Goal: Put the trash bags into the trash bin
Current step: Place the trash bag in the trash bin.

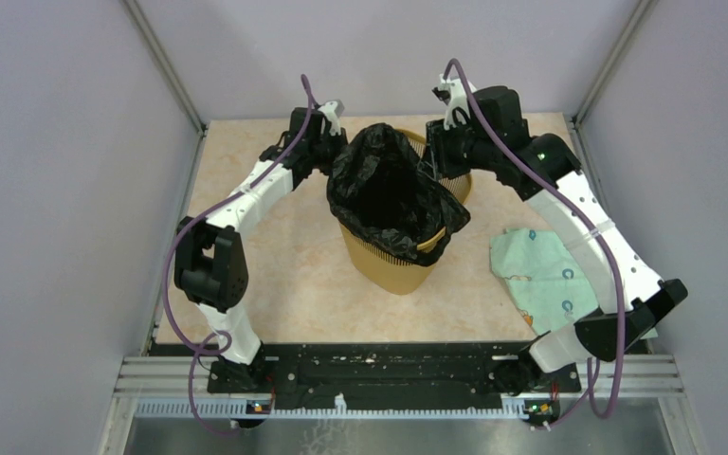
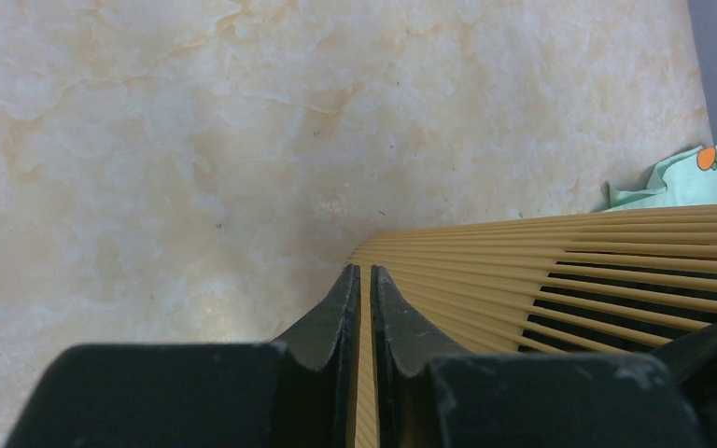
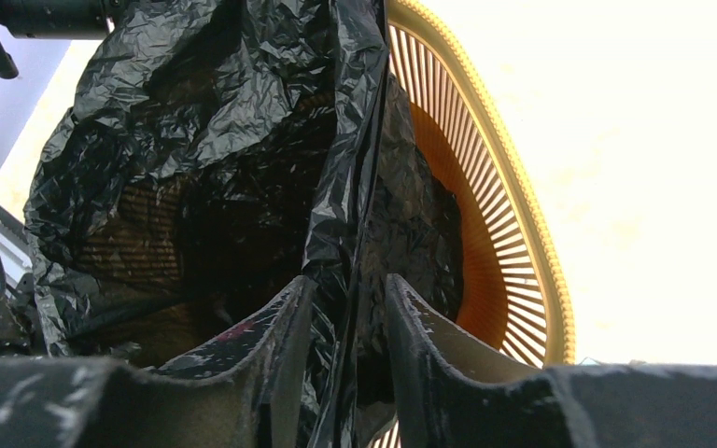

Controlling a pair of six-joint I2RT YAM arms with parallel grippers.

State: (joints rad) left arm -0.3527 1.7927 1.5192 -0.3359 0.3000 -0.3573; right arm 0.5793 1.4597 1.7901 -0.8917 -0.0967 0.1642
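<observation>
Right gripper (image 3: 349, 280) jaws apart, straddling a fold of trash bag (image 3: 196, 112). Left gripper (image 2: 365, 271) shut beside trash bin's outer wall. Bag lines the bin's mouth; bin sits mid tabletop (image 1: 275, 275), toward far edge.

A glossy, crinkled black bag (image 1: 393, 194) fills a mustard-yellow bin (image 1: 393, 270) banded with fine vertical slots, on a cream-and-peach marbled table (image 1: 275, 265), beside a pale green cloth (image 1: 540, 275) with small prints, between white-and-black arms (image 1: 256, 190) with purple cables (image 1: 175, 313).
</observation>
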